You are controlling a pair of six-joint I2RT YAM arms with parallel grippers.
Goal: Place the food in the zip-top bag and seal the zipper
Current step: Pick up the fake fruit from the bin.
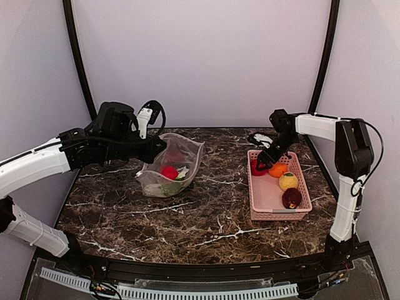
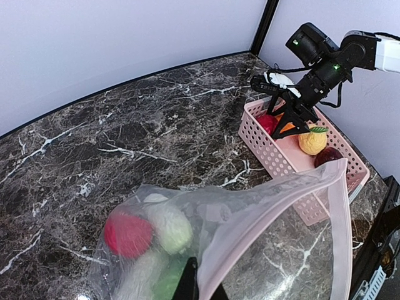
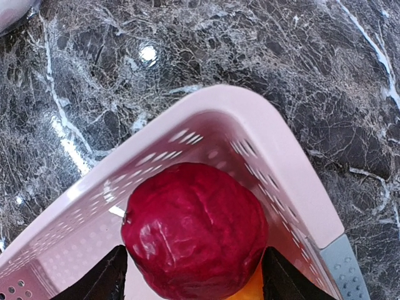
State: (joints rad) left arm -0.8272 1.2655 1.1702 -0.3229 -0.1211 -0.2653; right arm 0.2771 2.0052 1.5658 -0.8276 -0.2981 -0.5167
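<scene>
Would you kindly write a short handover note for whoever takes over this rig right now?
Left gripper: shut on the bag rim, holding the mouth open.
Right gripper: jaws straddle the red ball in the basket; grip unclear.
Done: second red ball and white pieces in bag.
Left: straddled red ball, orange, yellow fruit, maroon fruit; then seal zipper.

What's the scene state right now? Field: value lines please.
left gripper: shut on the zip-top bag at its mouth edge, mouth held open
right gripper: fingers either side of red ball in pink basket; grip unclear
bag contents: second red ball, white piece
basket also holds: orange, yellow fruit, maroon fruit
zipper: unsealed
</scene>
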